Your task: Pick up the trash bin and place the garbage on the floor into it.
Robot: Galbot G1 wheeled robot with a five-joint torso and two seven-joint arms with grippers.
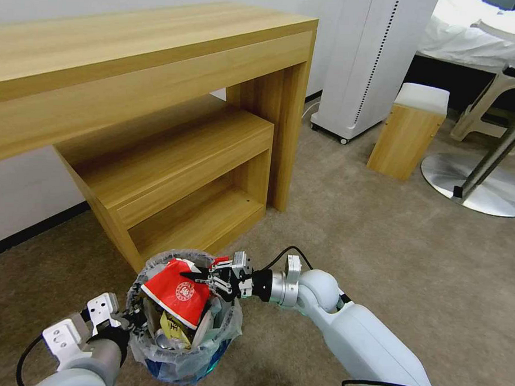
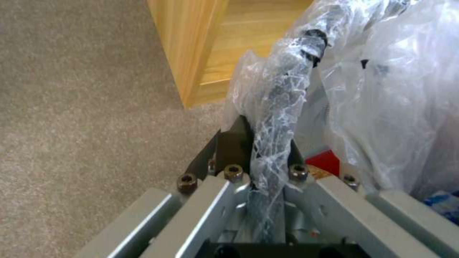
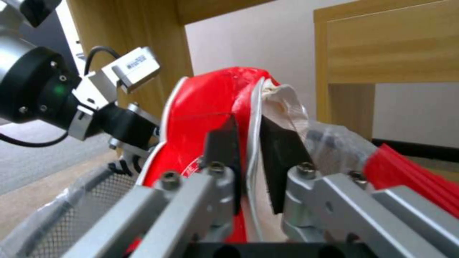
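The trash bin (image 1: 169, 369), small, round and blue with a whitish bag liner, sits low at the front left on the beige floor (image 1: 379, 248). My left gripper (image 1: 130, 319) is shut on its rim; the left wrist view shows the fingers (image 2: 234, 143) pinching the liner-wrapped rim (image 2: 279, 107). My right gripper (image 1: 203, 276) is opening on a flattened red piece of garbage with a white edge (image 1: 175, 291), held tilted over the bin's mouth. In the right wrist view the black pads (image 3: 282, 150) are on either side of its edge (image 3: 206, 107). More garbage (image 1: 171, 328) fills the bin, including a yellow wrapper.
A wooden desk with two lower shelves (image 1: 159, 99) stands right behind the bin. A white appliance on wheels (image 1: 369, 62), a wooden stool with a white top (image 1: 409, 131) and a round metal table base (image 1: 477, 186) stand at the back right. Open carpet lies to the right.
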